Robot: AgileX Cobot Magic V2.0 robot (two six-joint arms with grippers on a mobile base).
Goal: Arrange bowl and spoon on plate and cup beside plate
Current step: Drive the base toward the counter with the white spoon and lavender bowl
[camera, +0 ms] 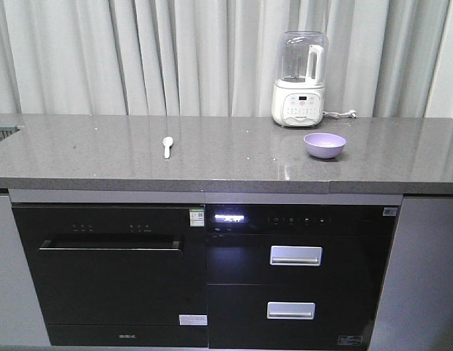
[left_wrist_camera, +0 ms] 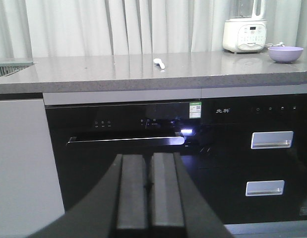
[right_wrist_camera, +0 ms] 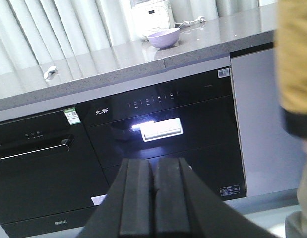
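Grey stone surface point(camera: 80, 153): pale spoon point(camera: 167, 146) left of centre, handle pointing toward the robot, above and ahead of the left gripper point(left_wrist_camera: 149, 159). Lavender bowl point(camera: 325, 144) sits further right, nearer the right gripper point(right_wrist_camera: 153, 164). Both grippers closed tight, holding nothing. Plate and cup not in view.

You'll see the lavender bowl point(camera: 324, 145) sitting upright on the grey counter point(camera: 80, 153), at 3 o'clock from the spoon point(camera: 167, 146) and well apart. The pale spoon lies flat, its handle pointing to 6 o'clock.
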